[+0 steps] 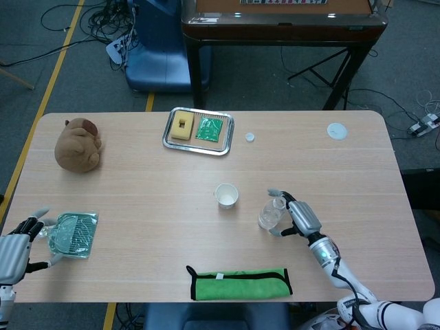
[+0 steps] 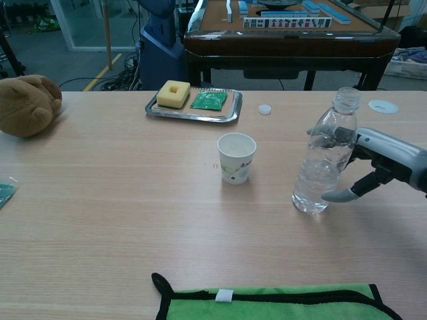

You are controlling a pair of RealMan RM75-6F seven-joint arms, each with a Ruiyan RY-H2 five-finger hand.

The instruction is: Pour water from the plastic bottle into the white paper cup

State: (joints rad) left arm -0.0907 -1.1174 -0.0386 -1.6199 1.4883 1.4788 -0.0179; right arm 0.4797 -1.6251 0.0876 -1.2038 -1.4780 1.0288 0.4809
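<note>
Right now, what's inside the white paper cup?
The white paper cup stands upright left of the clear plastic bottle, and its visible inner wall looks white and empty. From the head view its bottom shows pale, with no water evident. The chest view hides the cup's bottom.
</note>
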